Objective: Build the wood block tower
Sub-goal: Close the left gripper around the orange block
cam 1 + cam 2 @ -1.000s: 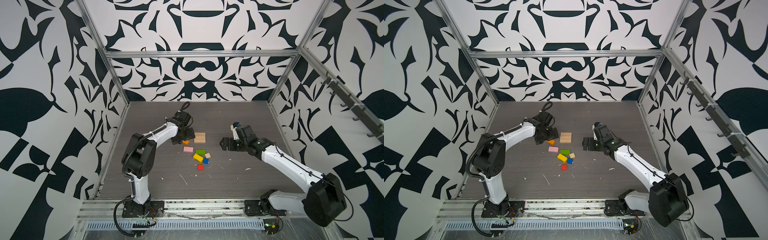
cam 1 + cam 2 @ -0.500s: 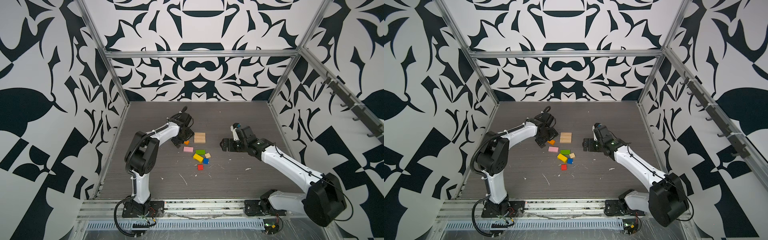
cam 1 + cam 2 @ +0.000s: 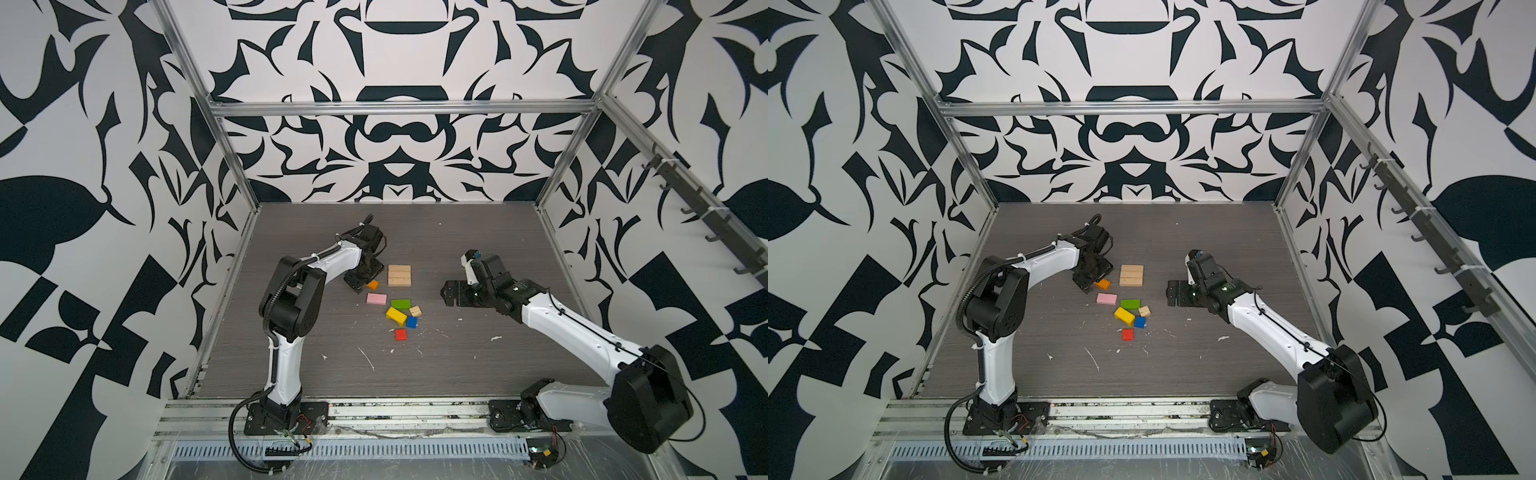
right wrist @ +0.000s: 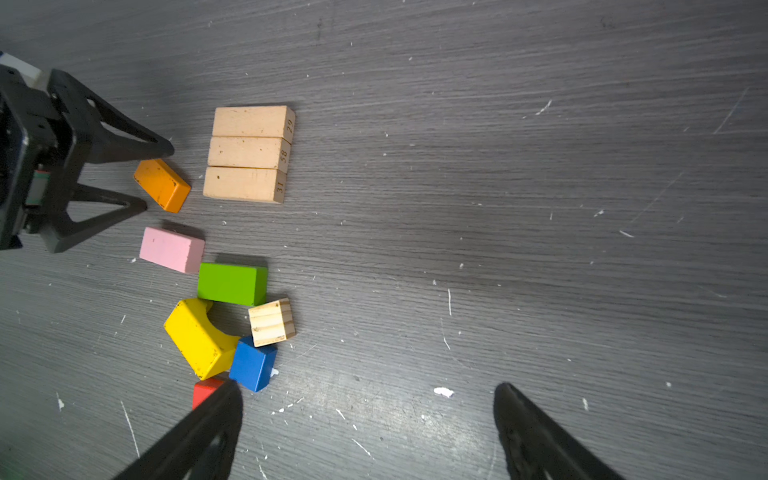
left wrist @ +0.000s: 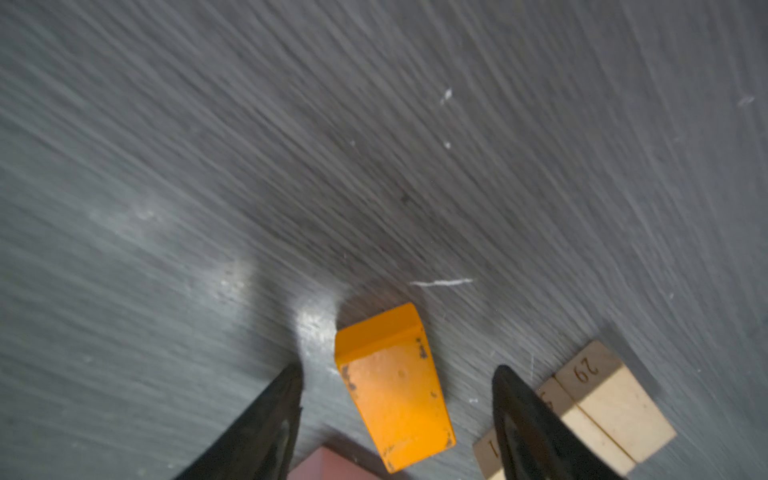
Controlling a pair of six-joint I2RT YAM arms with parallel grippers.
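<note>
Wood blocks (image 3: 400, 304), painted and plain, are lying flat and unstacked on the scratched table (image 3: 478, 365); three tan bars (image 3: 399, 275) are sitting side by side, touching. Left gripper (image 5: 397, 370), angled down, is straddling the scuffed orange block (image 5: 395, 399), jaws apart with gaps either side. Right gripper (image 4: 368, 386) is hovering wide beside the cluster, holding nothing.

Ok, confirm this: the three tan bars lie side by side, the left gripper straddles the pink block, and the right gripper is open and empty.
Wrong block: the left gripper straddles the orange block, not the pink block, as the left wrist view shows. The three tan bars do lie side by side, and the right gripper is open and empty.
</note>
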